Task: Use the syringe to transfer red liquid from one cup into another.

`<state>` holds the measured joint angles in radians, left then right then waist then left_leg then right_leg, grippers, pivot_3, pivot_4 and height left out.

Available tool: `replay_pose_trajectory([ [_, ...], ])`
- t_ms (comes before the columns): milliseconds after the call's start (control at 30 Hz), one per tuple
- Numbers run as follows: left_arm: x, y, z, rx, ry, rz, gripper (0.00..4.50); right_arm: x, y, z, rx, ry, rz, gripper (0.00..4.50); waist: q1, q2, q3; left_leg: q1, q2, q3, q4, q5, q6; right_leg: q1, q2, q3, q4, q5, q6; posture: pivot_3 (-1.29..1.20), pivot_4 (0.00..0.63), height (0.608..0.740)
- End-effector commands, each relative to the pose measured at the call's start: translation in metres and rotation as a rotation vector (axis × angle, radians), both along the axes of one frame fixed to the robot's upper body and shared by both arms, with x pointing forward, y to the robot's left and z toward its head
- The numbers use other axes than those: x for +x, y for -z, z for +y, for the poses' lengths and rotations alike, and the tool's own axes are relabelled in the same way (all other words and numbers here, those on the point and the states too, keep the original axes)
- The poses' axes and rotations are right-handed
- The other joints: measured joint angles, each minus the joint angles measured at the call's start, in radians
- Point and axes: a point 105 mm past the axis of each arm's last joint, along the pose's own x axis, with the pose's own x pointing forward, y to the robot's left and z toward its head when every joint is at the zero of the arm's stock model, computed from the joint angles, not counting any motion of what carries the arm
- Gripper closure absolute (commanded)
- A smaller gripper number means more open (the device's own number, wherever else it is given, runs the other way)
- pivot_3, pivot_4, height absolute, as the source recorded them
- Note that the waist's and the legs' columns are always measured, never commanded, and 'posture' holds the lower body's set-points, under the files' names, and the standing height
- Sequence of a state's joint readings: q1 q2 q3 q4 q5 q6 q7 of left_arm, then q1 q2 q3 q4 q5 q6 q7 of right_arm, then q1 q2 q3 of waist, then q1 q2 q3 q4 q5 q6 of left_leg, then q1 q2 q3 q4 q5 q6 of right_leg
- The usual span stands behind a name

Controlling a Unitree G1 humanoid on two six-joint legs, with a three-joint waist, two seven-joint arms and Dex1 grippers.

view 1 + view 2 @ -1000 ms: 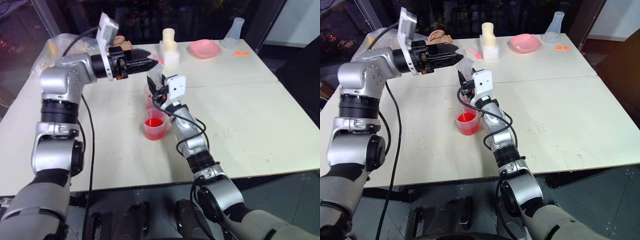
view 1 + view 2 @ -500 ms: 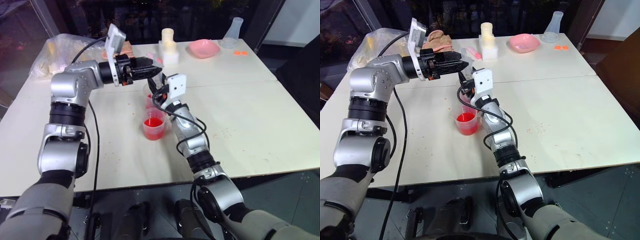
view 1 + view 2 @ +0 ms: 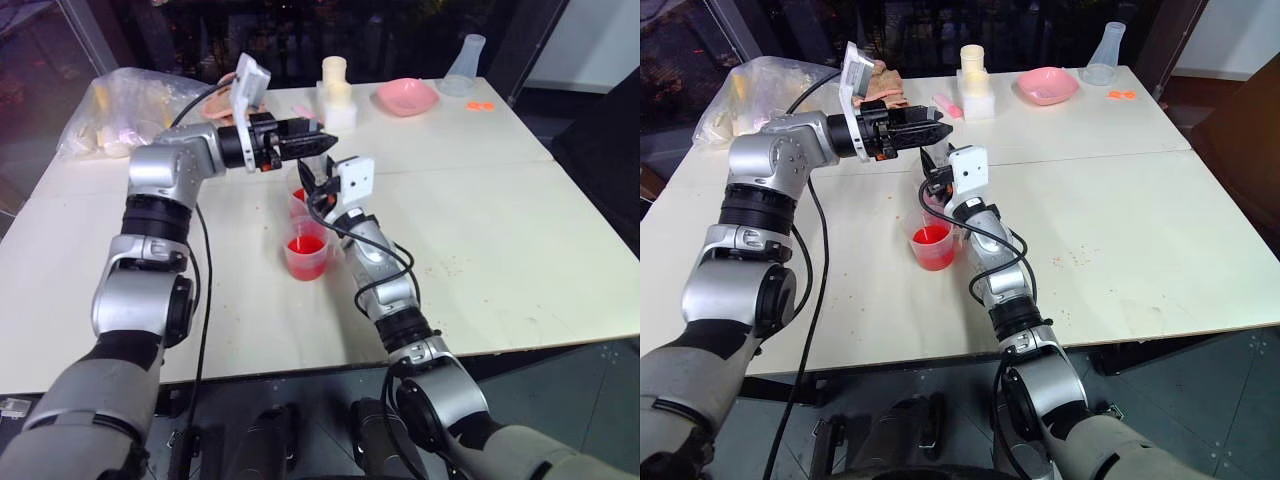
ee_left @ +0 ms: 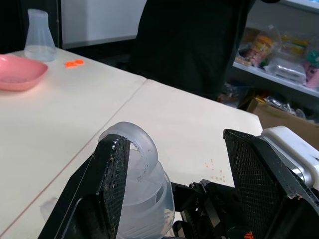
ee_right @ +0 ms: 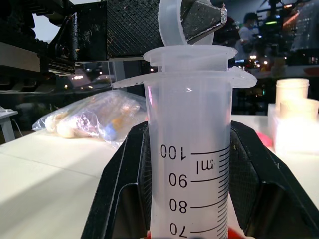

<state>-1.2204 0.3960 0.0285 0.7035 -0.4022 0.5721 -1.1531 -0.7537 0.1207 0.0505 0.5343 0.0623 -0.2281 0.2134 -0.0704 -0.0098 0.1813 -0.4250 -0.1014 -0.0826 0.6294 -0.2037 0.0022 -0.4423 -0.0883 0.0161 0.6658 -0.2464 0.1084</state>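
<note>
My right gripper [image 5: 189,199] is shut on the barrel of the clear syringe [image 5: 189,164] and holds it upright over two clear cups. The front cup [image 3: 307,252] holds red liquid [image 3: 306,244]. The rear cup [image 3: 297,203], just behind it, also shows red. My left gripper [image 4: 177,144] is open and reaches in level at the syringe's top. The plunger's white ring [image 4: 135,142] lies between its fingers, right beside one finger [image 4: 112,169]. The syringe's tip is hidden.
At the table's far side stand a pink bowl [image 3: 407,96], a clear flask [image 3: 467,65] and cream containers [image 3: 338,95]. A plastic bag [image 3: 130,108] lies at the far left. Small orange bits [image 3: 482,105] sit near the flask.
My left gripper has come a little to the right and down, up to the top of the syringe. The right arm and the syringe have kept still.
</note>
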Motion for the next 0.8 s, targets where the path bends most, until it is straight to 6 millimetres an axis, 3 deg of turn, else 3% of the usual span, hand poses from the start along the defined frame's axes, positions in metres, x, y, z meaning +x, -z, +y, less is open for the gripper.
replay_pose_trajectory([
  [33, -0.002, -0.013, 0.000, -0.010, 0.000, -0.053, 1.41, -0.009, -0.020, 0.014, 0.012, -0.053, -0.077, 3.09, 0.001, 0.000, 0.000, 0.000, 0.000, 0.000, 0.000, 0.000, 0.000, 0.000, 0.000, 0.000, 0.000, 0.000, 0.000, 0.00, 0.150, 0.740],
  [233, 0.000, -0.014, 0.003, -0.019, -0.019, -0.059, 3.11, -0.008, -0.020, 0.016, 0.016, -0.054, -0.075, 3.09, 0.001, 0.000, 0.000, 0.000, 0.000, 0.000, 0.000, 0.000, 0.000, 0.000, 0.000, 0.000, 0.000, 0.000, 0.000, 0.00, 0.150, 0.740],
  [367, 0.002, -0.026, 0.006, -0.043, -0.041, -0.079, 4.21, -0.008, -0.018, 0.018, 0.020, -0.067, -0.061, 3.09, 0.001, 0.000, 0.000, 0.000, 0.000, 0.000, 0.000, 0.000, 0.000, 0.000, 0.000, 0.000, 0.000, 0.000, 0.000, 0.00, 0.150, 0.740],
  [800, 0.000, -0.056, 0.009, -0.093, -0.059, -0.146, 4.21, 0.004, 0.005, 0.025, 0.011, -0.093, 0.033, 3.09, 0.000, 0.000, 0.000, 0.000, 0.000, 0.000, 0.000, 0.000, 0.000, 0.000, 0.000, 0.000, 0.000, 0.000, 0.000, 0.00, 0.150, 0.740],
])
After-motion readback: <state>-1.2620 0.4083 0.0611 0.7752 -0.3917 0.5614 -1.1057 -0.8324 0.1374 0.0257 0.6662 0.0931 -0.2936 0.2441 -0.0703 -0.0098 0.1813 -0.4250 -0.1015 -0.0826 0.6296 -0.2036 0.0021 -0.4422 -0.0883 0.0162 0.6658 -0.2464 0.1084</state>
